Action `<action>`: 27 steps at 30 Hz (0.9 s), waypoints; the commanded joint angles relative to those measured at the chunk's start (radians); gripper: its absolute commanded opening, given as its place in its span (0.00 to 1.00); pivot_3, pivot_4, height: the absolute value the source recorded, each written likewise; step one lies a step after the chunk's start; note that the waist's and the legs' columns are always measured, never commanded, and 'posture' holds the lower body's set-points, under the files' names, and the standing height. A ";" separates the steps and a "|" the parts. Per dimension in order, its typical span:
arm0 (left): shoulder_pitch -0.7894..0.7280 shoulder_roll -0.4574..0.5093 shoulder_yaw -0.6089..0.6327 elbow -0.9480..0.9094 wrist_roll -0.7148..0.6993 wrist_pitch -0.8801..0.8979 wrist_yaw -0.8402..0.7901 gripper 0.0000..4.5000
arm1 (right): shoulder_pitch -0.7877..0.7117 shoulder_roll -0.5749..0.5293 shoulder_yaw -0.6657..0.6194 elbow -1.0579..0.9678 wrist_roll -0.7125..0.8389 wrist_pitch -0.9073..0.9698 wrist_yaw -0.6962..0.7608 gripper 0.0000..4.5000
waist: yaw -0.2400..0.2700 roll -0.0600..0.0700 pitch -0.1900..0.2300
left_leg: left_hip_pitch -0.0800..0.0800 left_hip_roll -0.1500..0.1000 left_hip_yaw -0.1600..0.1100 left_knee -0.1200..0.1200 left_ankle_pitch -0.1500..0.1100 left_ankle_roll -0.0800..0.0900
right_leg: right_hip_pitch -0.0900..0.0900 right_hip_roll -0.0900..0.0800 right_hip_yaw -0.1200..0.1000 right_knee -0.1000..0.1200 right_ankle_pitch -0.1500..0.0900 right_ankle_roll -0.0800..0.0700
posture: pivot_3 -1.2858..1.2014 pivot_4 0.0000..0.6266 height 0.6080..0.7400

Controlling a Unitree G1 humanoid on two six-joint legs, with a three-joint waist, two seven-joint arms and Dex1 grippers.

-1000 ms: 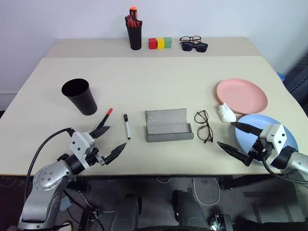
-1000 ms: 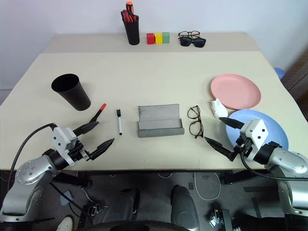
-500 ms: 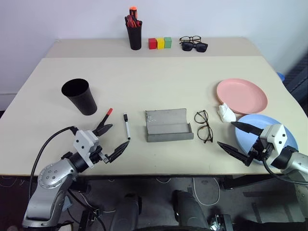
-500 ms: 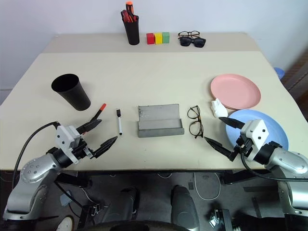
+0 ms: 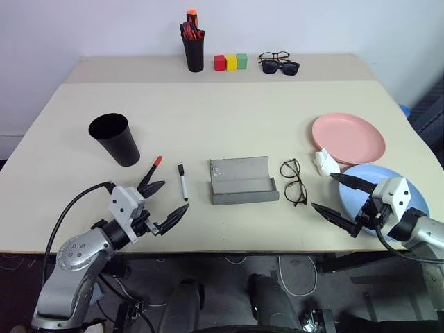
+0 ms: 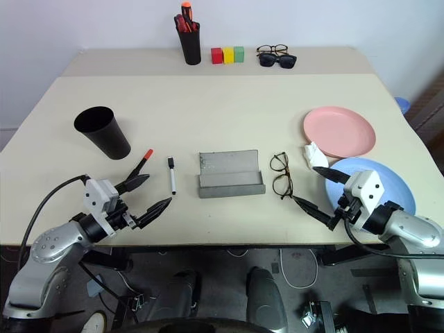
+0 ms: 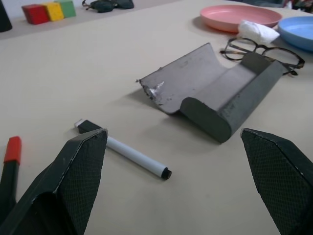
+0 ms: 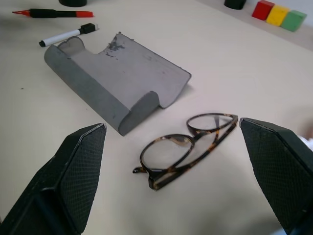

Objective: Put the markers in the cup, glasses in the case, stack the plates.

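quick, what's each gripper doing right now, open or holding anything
Left gripper: open, holding nothing, near the markers.
Right gripper: open, holding nothing, beside the glasses.

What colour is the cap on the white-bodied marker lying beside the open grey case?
Black. The white-bodied marker has a black cap at one end; clearest in the left wrist view.

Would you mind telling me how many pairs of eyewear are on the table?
3: tortoiseshell-framed glasses beside the open case; black-rimmed spectacles and sunglasses together at the far edge.
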 commanded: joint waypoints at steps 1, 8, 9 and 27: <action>-0.027 -0.018 0.028 -0.044 -0.022 0.045 0.065 1.00 | -0.017 -0.010 -0.006 -0.008 0.007 -0.010 0.012 0.99 | 0.000 0.000 0.000 | 0.000 0.000 0.000 0.000 0.000 0.000 | 0.000 0.000 0.000 0.000 0.000 0.000 | 0.52 0.24 1.00; -0.157 -0.137 0.037 -0.115 0.029 0.340 0.429 1.00 | -0.137 -0.020 0.033 -0.077 0.185 0.120 0.087 0.99 | -0.001 -0.001 0.000 | 0.001 0.000 -0.001 0.002 0.000 0.000 | 0.001 0.000 0.000 0.002 0.000 0.001 | 0.52 0.24 1.00; -0.184 -0.142 0.032 -0.128 0.018 0.416 0.461 1.00 | -0.167 -0.026 0.056 -0.071 0.182 0.126 0.109 0.99 | -0.003 -0.001 0.000 | 0.001 0.000 -0.001 0.002 0.000 0.000 | 0.001 0.001 0.000 0.002 0.000 0.001 | 0.52 0.24 1.00; -0.670 -0.413 0.175 -0.078 0.075 1.389 0.857 1.00 | -0.413 0.003 0.266 0.184 0.018 -0.033 0.320 0.99 | -0.003 -0.004 0.002 | 0.002 0.000 -0.005 0.000 0.002 -0.004 | 0.001 0.003 -0.001 0.003 0.002 0.004 | 0.52 0.24 1.00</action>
